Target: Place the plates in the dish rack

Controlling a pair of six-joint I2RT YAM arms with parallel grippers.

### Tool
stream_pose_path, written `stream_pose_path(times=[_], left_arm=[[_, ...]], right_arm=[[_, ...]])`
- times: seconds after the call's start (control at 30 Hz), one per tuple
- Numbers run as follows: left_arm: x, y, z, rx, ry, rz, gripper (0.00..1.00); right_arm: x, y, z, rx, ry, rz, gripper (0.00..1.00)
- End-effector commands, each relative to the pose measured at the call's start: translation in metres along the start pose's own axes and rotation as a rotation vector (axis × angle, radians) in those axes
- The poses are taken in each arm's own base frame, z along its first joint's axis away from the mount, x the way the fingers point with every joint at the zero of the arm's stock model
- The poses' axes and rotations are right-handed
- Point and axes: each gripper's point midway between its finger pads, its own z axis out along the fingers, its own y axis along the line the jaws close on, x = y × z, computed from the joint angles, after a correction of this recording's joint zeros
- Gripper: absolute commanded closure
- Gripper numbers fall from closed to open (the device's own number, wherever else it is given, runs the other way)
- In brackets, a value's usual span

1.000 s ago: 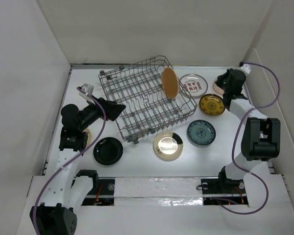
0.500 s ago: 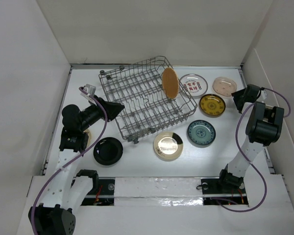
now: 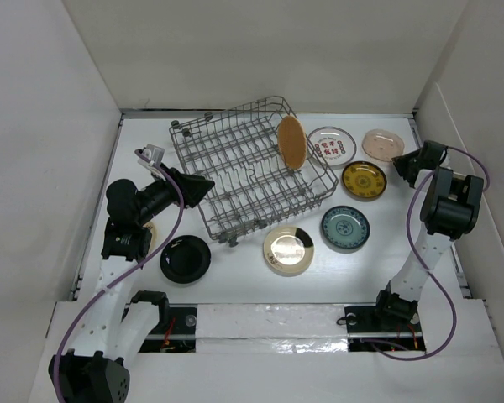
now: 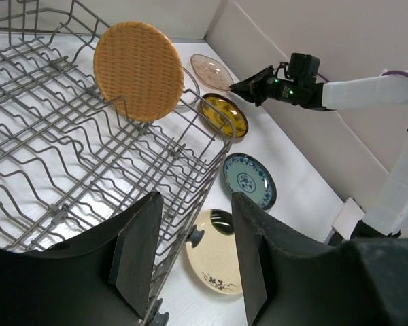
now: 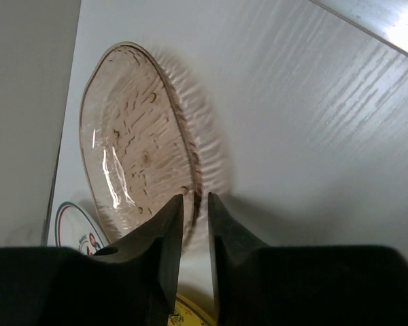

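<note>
The grey wire dish rack (image 3: 235, 172) holds the orange-brown plate (image 3: 291, 141) upright at its far right. My left gripper (image 3: 206, 183) is open and empty over the rack's near left side, with the rack (image 4: 54, 156) below it. My right gripper (image 3: 401, 164) is nearly closed, its jaws astride the near rim of the pale pink plate (image 5: 126, 149), which lies at the far right (image 3: 382, 144). On the table lie the white plate with red marks (image 3: 331, 144) and the yellow (image 3: 364, 180), teal (image 3: 345, 227), cream (image 3: 288, 249) and black (image 3: 185, 259) plates.
White walls close in the table on the left, back and right; the right wall (image 3: 454, 126) is close beside the right arm. A pale round edge (image 3: 152, 235) shows under the left arm. The arm bases stand at the near edge.
My right arm swung from above the pink plate out to the right and came low at its near rim, then edged in; the plate shifted slightly. The left arm barely moved.
</note>
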Motion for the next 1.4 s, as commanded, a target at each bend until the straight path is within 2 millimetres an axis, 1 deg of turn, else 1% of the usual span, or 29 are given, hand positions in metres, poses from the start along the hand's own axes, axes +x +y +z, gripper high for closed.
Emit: stream_pose_path(times=[0.0,0.03,0.07,0.17,0.2,0.27,0.3,0.33,0.47,0.5,0.53,0.57,0.6,0.63,0.67,0.77,0.8,0.87,0.9,0.93,1.0,1.03,1.07,1.13,1.17,1.2,1.27,1.3,1.37], left_arm=[[-0.029,-0.018,-0.004,0.014,-0.062,0.092,0.57],[-0.03,-0.015,-0.004,-0.003,-0.069,0.096,0.57],[-0.031,-0.017,-0.006,-0.002,-0.075,0.104,0.57],[-0.033,-0.018,-0.006,0.0,-0.082,0.113,0.56],[-0.033,-0.016,-0.006,-0.006,-0.08,0.112,0.55],[-0.032,-0.016,-0.006,-0.01,-0.081,0.106,0.54],[-0.032,-0.016,-0.006,-0.005,-0.082,0.106,0.53],[-0.032,-0.018,-0.006,0.001,-0.081,0.107,0.53],[-0.031,-0.014,-0.006,-0.014,-0.082,0.103,0.51],[-0.033,-0.016,-0.007,-0.01,-0.087,0.105,0.49],[-0.034,-0.017,-0.007,-0.006,-0.09,0.109,0.48],[-0.034,-0.017,-0.007,-0.009,-0.091,0.108,0.47],[-0.033,-0.015,-0.007,-0.016,-0.088,0.106,0.44],[-0.033,-0.014,-0.007,-0.019,-0.088,0.105,0.43],[-0.033,-0.016,-0.008,-0.015,-0.09,0.107,0.42],[-0.037,-0.021,-0.009,-0.003,-0.104,0.12,0.36],[-0.038,-0.02,-0.01,-0.012,-0.108,0.121,0.34],[-0.038,-0.015,-0.01,-0.038,-0.109,0.117,0.3],[-0.038,-0.016,-0.011,-0.037,-0.111,0.119,0.29],[-0.04,-0.018,-0.012,-0.034,-0.116,0.124,0.29],[-0.04,-0.016,-0.012,-0.041,-0.116,0.127,0.28],[-0.04,-0.015,-0.011,-0.05,-0.114,0.123,0.28],[-0.04,-0.015,-0.012,-0.05,-0.116,0.123,0.28],[-0.041,-0.019,-0.013,-0.039,-0.12,0.129,0.23],[-0.041,-0.019,-0.014,-0.038,-0.121,0.13,0.07],[-0.042,-0.019,-0.014,-0.039,-0.123,0.134,0.01],[-0.041,-0.016,-0.014,-0.053,-0.12,0.129,0.01],[-0.041,-0.017,-0.014,-0.053,-0.121,0.128,0.01],[-0.042,-0.018,-0.014,-0.048,-0.124,0.131,0.01]], right_arm=[[-0.015,0.009,0.002,-0.023,-0.014,0.011,0.82],[-0.013,0.01,0.003,-0.025,-0.008,0.02,0.87],[-0.013,0.011,0.003,-0.032,-0.003,0.024,0.99],[-0.025,0.021,-0.005,-0.065,-0.067,0.024,1.0],[-0.025,0.018,-0.01,-0.064,-0.081,0.028,1.0],[-0.039,0.04,-0.022,-0.108,-0.147,0.025,1.0],[-0.035,0.054,-0.027,-0.129,-0.157,0.007,1.0],[-0.049,0.07,-0.041,-0.141,-0.221,-0.022,1.0],[-0.065,0.116,-0.077,-0.14,-0.384,-0.148,1.0],[-0.074,0.14,-0.098,-0.175,-0.43,-0.175,1.0],[-0.067,0.157,-0.11,-0.173,-0.466,-0.249,1.0],[-0.068,0.173,-0.123,-0.181,-0.496,-0.287,1.0],[-0.072,0.195,-0.148,-0.213,-0.543,-0.314,1.0],[-0.072,0.207,-0.16,-0.206,-0.585,-0.389,1.0],[-0.053,0.235,-0.174,-0.255,-0.578,-0.436,1.0],[-0.034,0.265,-0.206,-0.249,-0.611,-0.583,1.0],[-0.013,0.289,-0.221,-0.298,-0.605,-0.612,1.0],[0.007,0.304,-0.233,-0.308,-0.603,-0.709,1.0],[0.03,0.329,-0.248,-0.365,-0.584,-0.742,1.0],[0.04,0.334,-0.253,-0.347,-0.585,-0.815,1.0],[0.075,0.338,-0.244,-0.314,-0.518,-0.97,1.0],[0.085,0.358,-0.261,-0.321,-0.534,-1.02,1.0],[0.111,0.349,-0.243,-0.27,-0.476,-1.12,1.0],[0.137,0.352,-0.247,-0.22,-0.455,-1.232,1.0],[0.142,0.355,-0.25,-0.199,-0.453,-1.27,1.0],[0.156,0.35,-0.24,-0.177,-0.437,-1.313,1.0],[0.17,0.349,-0.239,-0.158,-0.41,-1.373,1.0],[0.179,0.342,-0.228,-0.137,-0.388,-1.398,1.0],[0.189,0.335,-0.224,-0.123,-0.356,-1.424,1.0]])
